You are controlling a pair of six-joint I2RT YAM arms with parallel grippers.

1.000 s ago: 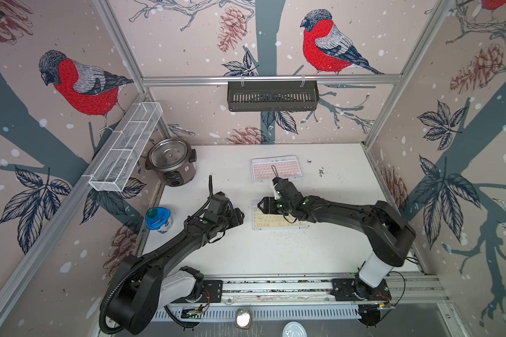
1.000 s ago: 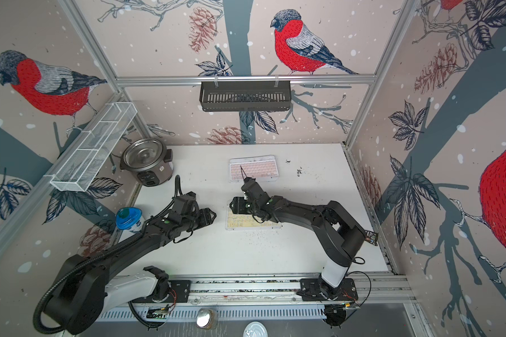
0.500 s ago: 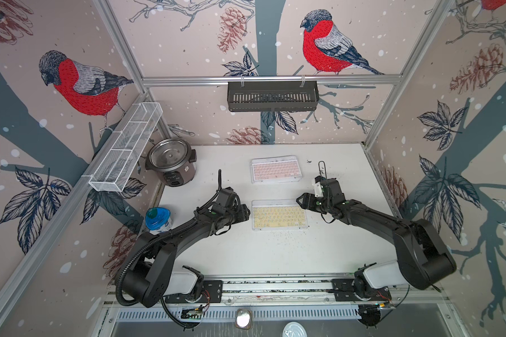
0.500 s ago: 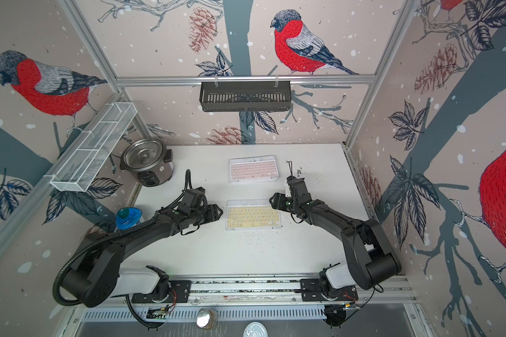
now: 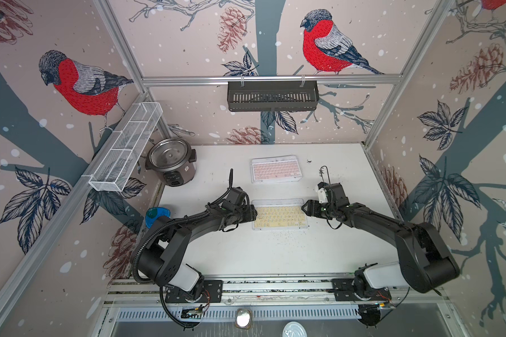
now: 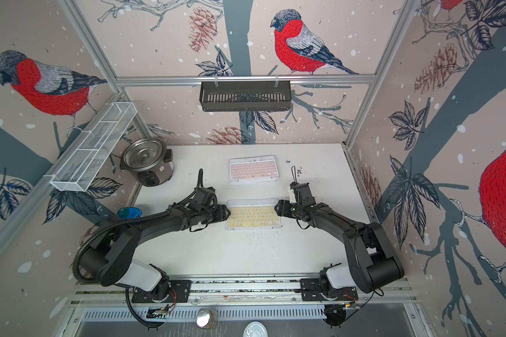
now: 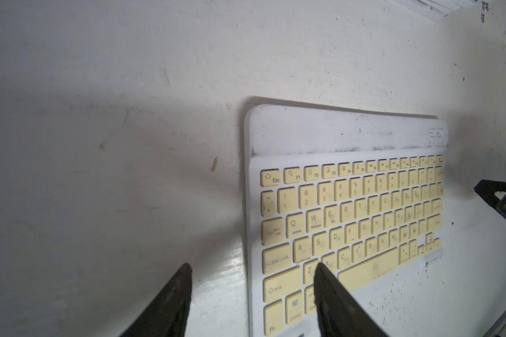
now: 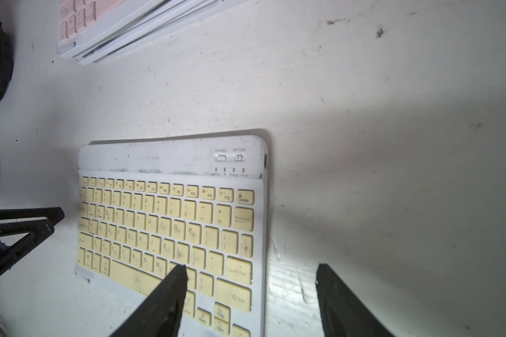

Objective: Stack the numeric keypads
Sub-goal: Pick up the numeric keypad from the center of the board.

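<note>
A pale-yellow keypad [image 5: 279, 214] [image 6: 253, 216] lies flat at mid-table. My left gripper [image 5: 253, 213] [image 6: 227, 214] is open at its left short edge. In the left wrist view the gripper [image 7: 252, 266] straddles that edge of the keypad [image 7: 348, 218], one finger over the keys and one over bare table. My right gripper [image 5: 304, 208] [image 6: 278, 208] is open at the right short edge and straddles it likewise [image 8: 251, 267] on the keypad [image 8: 170, 227]. Behind it a pink keypad [image 5: 276, 168] [image 6: 254, 172] tops a stack of keypads [image 8: 114, 26].
A rice cooker [image 5: 171, 164] stands at the back left. A blue-lidded container [image 5: 157, 216] sits by the left table edge. A white wire basket [image 5: 126, 151] hangs on the left wall and a black rack [image 5: 272, 96] on the back wall. Dark crumbs [image 5: 284, 237] dot the table.
My right gripper has swung from over the yellow keypad's left part to its right edge. My left gripper has moved right up to the left edge. The keypad's middle now lies uncovered.
</note>
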